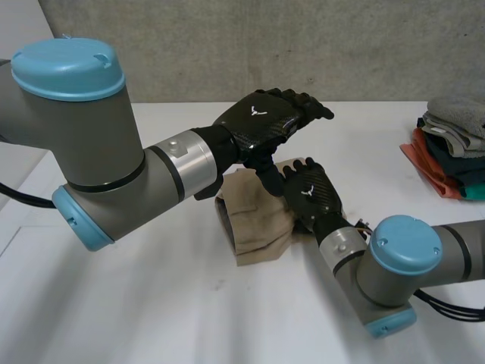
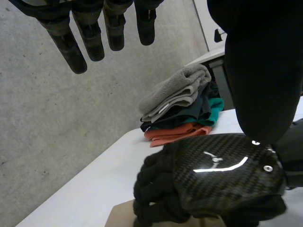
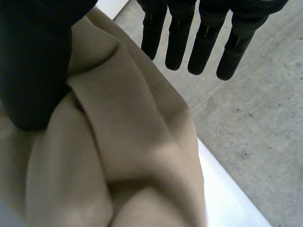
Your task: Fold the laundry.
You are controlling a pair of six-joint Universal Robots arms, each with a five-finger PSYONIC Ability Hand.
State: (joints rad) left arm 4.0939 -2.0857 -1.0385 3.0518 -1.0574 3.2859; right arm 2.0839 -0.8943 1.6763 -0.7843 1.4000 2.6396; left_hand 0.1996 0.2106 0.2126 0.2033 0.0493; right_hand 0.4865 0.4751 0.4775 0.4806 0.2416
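Desk (image 1: pixel 151 318) — near and left portions bare, open to passage beneath the raised left arm (image 1: pixel 98 163). Centre: crumpled tan cloth (image 1: pixel 254 224), the right hand (image 1: pixel 311 191) on its right side, the left hand (image 1: pixel 261 121) just above; little room between the two hands. Far right edge: stack of folded laundry (image 1: pixel 451 144), well apart from the cloth, bare desk between. Behind the desk — grey wall (image 1: pixel 227 45)

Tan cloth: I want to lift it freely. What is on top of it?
The right hand rests on the tan cloth, at the edge toward its own arm; the left hand hangs open above. The cloth under the right hand's palm is covered.
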